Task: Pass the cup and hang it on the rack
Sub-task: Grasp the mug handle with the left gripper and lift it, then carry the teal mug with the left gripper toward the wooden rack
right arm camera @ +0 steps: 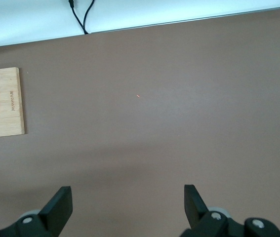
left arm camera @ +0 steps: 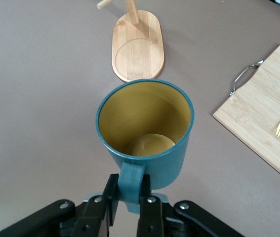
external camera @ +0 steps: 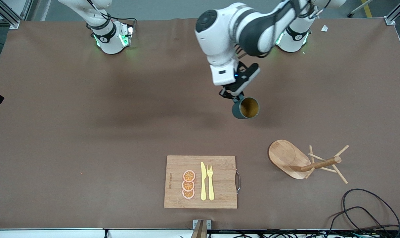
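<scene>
Left wrist view: left gripper (left arm camera: 129, 210) clamps the teal cup's (left arm camera: 147, 133) handle, seemingly off the table; right gripper (right arm camera: 127, 207) gapes wide, holding nothing.

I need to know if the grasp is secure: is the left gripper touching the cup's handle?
Touching. In the left wrist view the left gripper has both fingers pressed against the handle of the cup.

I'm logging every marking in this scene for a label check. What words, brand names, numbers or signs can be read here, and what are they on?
Burned-in brand mark along one edge of the rectangular bamboo cutting board: there, but too small to read.
Round emblems on the arms' white bases by the green lights: symbols only, not legible.
Dark teal mug, light wooden mug tree: no text visible.
</scene>
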